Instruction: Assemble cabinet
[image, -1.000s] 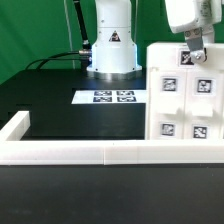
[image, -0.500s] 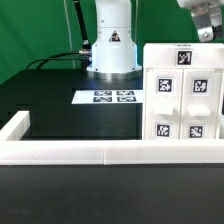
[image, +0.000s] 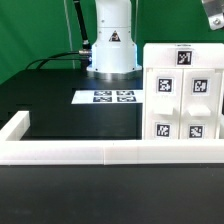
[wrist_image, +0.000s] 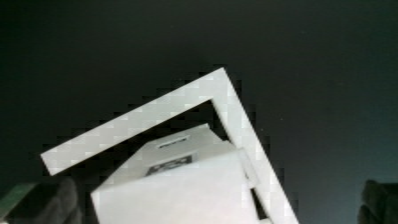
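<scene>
The cabinet (image: 183, 95) is a large white box with tagged drawer-like fronts. It stands on the black mat at the exterior view's right, against the front rail. Only the lower tip of my gripper (image: 214, 14) shows, at the top right corner, well above the cabinet and apart from it. In the wrist view I look down on the cabinet's top (wrist_image: 187, 185) with one tag on it. My gripper (wrist_image: 210, 208) is open and empty: its dark fingertips (wrist_image: 43, 204) show far apart at the two lower corners.
A low white rail (image: 70, 152) frames the mat; its corner shows in the wrist view (wrist_image: 151, 112) beside the cabinet. The marker board (image: 110, 97) lies mid-mat. The robot base (image: 111, 45) with cables stands at the back.
My gripper has risen from the cabinet's top right and moved up, almost out of the exterior view. The cabinet has shifted slightly to the left.
</scene>
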